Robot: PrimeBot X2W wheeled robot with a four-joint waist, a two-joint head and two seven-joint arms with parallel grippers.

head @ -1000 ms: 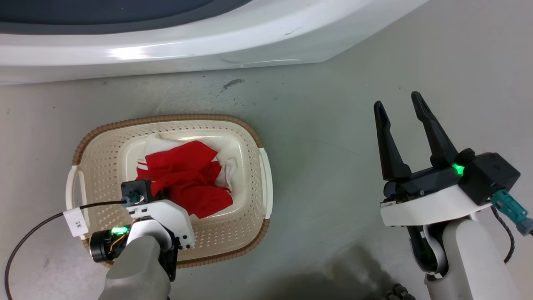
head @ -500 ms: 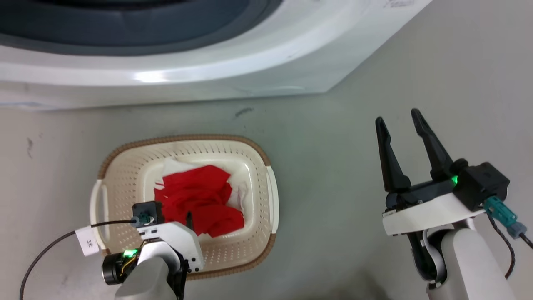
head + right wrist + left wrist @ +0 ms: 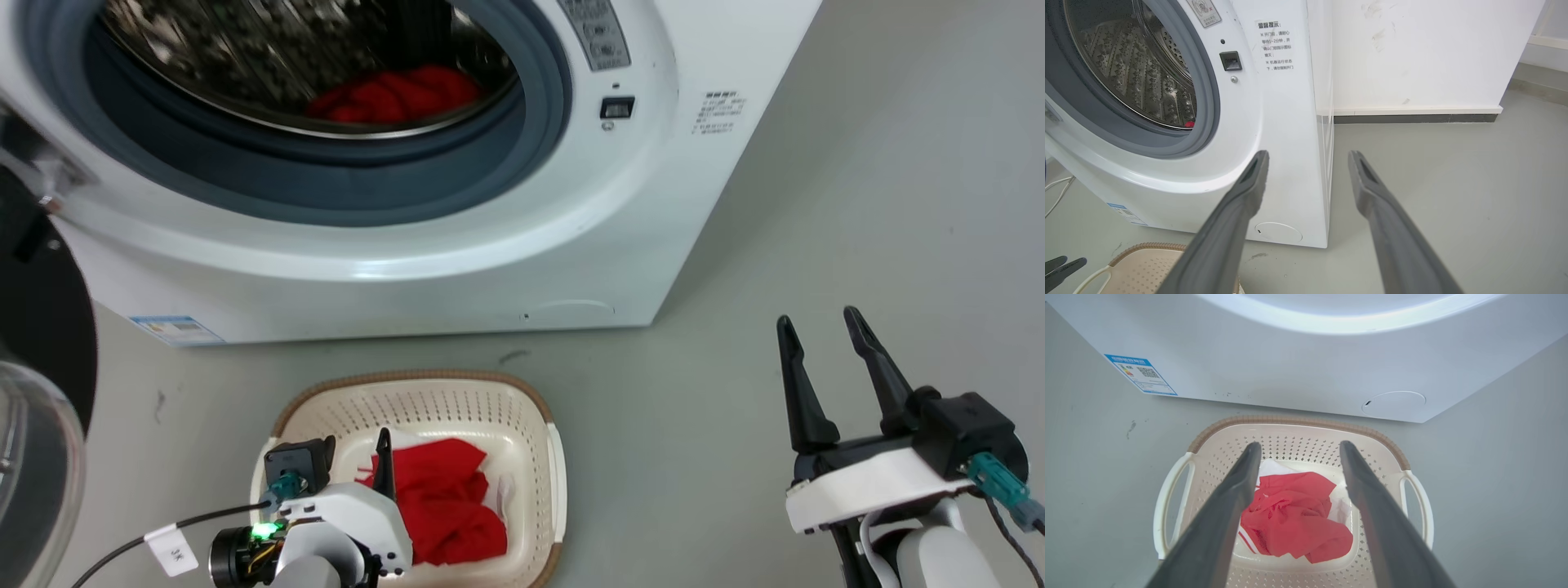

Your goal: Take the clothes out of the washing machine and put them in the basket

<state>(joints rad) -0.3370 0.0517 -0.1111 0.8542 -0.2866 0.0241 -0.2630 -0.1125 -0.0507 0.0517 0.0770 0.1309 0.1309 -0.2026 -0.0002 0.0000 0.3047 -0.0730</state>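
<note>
Grey floor (image 3: 857, 204) — washing machine (image 3: 637, 204), basket (image 3: 424, 404) on it.

Red clothes (image 3: 447, 508) lie in the basket (image 3: 429, 407) before the washing machine (image 3: 653, 204); more red shows in its drum (image 3: 212, 57).

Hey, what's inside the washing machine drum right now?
Red clothes lie bunched low in the steel drum of the washing machine. The grey porthole rim hides the drum's near floor, and the top is out of frame, so more pieces may be there.
</note>
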